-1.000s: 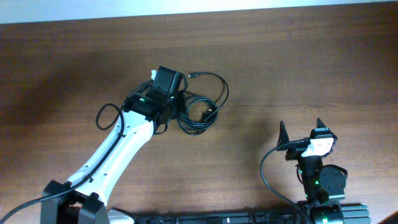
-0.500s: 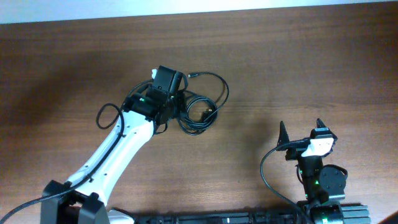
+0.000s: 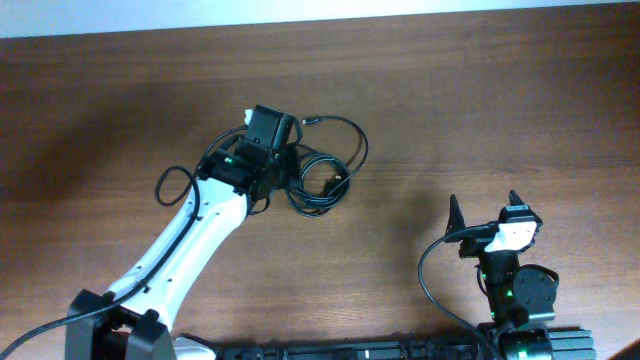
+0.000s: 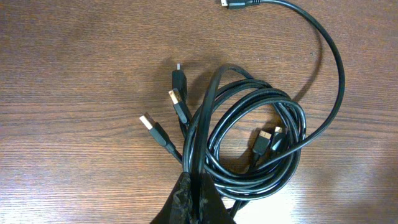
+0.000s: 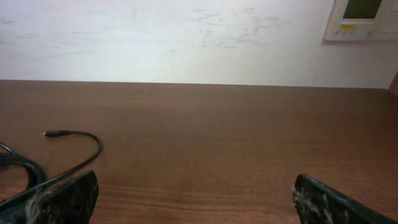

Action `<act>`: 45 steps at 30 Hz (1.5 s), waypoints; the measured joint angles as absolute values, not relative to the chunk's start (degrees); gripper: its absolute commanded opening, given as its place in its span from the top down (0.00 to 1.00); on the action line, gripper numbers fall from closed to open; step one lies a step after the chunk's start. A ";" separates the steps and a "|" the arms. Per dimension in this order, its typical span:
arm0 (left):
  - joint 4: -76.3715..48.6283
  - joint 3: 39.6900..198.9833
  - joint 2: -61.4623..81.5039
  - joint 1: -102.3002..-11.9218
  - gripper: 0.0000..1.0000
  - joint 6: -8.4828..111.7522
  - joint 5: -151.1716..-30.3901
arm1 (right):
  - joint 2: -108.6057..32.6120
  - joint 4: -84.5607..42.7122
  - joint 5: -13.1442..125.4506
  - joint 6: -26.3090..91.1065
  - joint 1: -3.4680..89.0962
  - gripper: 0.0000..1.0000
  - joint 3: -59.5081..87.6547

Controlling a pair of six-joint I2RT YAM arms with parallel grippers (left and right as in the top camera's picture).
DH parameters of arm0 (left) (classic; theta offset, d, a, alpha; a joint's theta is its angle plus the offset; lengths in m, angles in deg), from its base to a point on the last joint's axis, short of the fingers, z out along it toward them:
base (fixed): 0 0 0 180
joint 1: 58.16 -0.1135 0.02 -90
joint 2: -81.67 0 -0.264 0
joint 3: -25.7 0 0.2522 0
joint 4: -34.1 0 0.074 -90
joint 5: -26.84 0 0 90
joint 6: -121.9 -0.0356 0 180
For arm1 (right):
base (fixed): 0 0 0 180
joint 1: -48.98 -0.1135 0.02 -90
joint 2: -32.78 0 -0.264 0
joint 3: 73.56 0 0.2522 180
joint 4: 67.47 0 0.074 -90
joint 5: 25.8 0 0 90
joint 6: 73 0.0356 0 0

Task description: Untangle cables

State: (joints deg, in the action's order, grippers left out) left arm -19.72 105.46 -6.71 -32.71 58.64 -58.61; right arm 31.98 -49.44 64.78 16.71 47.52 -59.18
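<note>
The cables (image 3: 322, 180) are thin black cords, coiled in a tangled bundle on the wooden table, with one loose end curving up and round (image 3: 355, 140). In the left wrist view the coil (image 4: 255, 146) lies flat with several plug ends (image 4: 155, 130) sticking out to the left. My left gripper (image 4: 198, 199) is shut on a strand of the cables at the coil's near edge; it also shows in the overhead view (image 3: 285, 165). My right gripper (image 3: 485, 215) is open and empty, well to the right of the cables. A cable end (image 5: 59, 134) shows in the right wrist view.
The wooden table (image 3: 500, 100) has its far edge at the top against a white wall (image 5: 186, 37). A wall thermostat (image 5: 360, 18) hangs at upper right. A thick black arm wire (image 3: 430, 270) loops beside the right arm's base.
</note>
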 measured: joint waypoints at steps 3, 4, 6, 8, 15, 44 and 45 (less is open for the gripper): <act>-19.61 105.46 -6.71 -32.71 1.00 58.53 -58.61 | 31.98 -49.44 64.75 16.75 47.50 0.01 -59.18; -19.24 105.46 -6.71 -32.71 1.00 58.40 -58.61 | 31.98 -49.44 64.78 16.75 47.50 0.01 -59.18; -17.69 105.44 -6.71 -32.73 1.00 55.62 -59.79 | 31.98 -49.44 64.75 16.73 47.50 0.01 -59.18; -16.59 105.44 -6.71 -32.73 1.00 51.54 -62.00 | 31.98 -49.44 64.78 16.75 47.50 0.02 -59.18; -16.70 105.44 -6.71 -32.84 1.00 46.16 -62.34 | 31.93 -51.53 62.72 16.81 47.52 0.02 -59.18; -12.42 103.34 -8.22 -33.54 1.00 36.59 -73.56 | -50.93 -30.49 25.48 25.89 47.50 0.02 -14.64; -12.42 103.27 -8.74 -33.54 0.95 36.59 -73.49 | -50.38 -26.75 27.71 25.95 47.50 0.02 -13.52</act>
State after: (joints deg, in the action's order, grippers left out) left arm -12.42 103.27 -8.74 -33.54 36.59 -73.49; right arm -50.38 -26.75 27.71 25.95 47.50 -13.52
